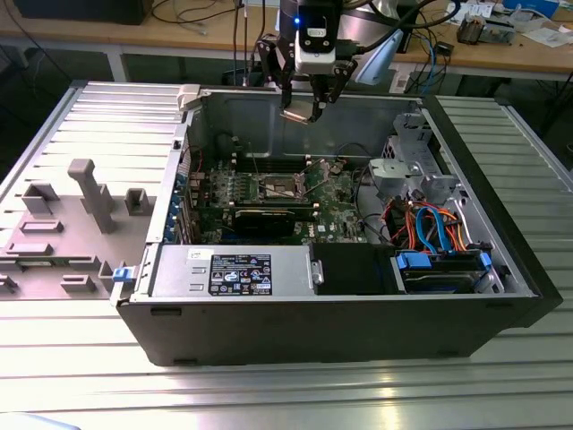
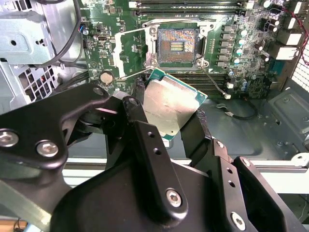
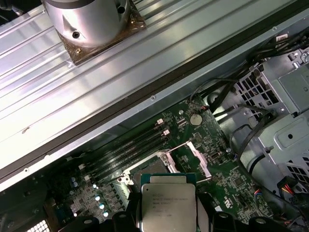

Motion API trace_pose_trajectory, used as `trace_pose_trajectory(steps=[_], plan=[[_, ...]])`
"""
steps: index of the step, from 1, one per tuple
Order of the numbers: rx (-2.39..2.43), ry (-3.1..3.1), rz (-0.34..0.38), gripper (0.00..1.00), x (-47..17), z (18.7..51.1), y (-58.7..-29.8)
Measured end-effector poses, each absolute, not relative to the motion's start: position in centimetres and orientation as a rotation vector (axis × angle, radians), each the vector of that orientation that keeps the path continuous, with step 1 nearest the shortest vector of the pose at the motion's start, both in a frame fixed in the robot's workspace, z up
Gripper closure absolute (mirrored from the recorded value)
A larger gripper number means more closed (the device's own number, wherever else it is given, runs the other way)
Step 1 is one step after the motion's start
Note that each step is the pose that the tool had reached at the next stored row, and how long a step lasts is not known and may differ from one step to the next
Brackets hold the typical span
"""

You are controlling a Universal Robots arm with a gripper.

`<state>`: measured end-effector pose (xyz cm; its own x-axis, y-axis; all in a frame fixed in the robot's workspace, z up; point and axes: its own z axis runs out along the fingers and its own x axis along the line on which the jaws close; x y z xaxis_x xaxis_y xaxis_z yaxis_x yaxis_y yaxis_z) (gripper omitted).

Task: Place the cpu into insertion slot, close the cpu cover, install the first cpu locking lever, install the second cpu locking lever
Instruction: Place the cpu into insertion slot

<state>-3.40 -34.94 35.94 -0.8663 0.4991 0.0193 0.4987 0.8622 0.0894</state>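
My gripper hangs above the back wall of the open computer case, shut on the cpu. In both wrist views the cpu is a grey-silver square with a green edge, clamped by two opposite edges between the black fingers. It is held in the air, tilted, well above the motherboard. The insertion slot lies open and bare on the board. The cpu cover stands swung up beside the slot. A thin locking lever sticks out near the slot.
Memory slots run along two opposite sides of the slot. A metal drive cage with orange and blue cables fills the exterior view's right of the case; the power supply sits at its front. A grey fixture stands on the ribbed table.
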Motion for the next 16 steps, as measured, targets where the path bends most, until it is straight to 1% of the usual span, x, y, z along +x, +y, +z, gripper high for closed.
trace_pose_trajectory(steps=[16], plan=[[0.9, 2.999, 0.143, 0.45, -3.4, 35.95, -34.94]])
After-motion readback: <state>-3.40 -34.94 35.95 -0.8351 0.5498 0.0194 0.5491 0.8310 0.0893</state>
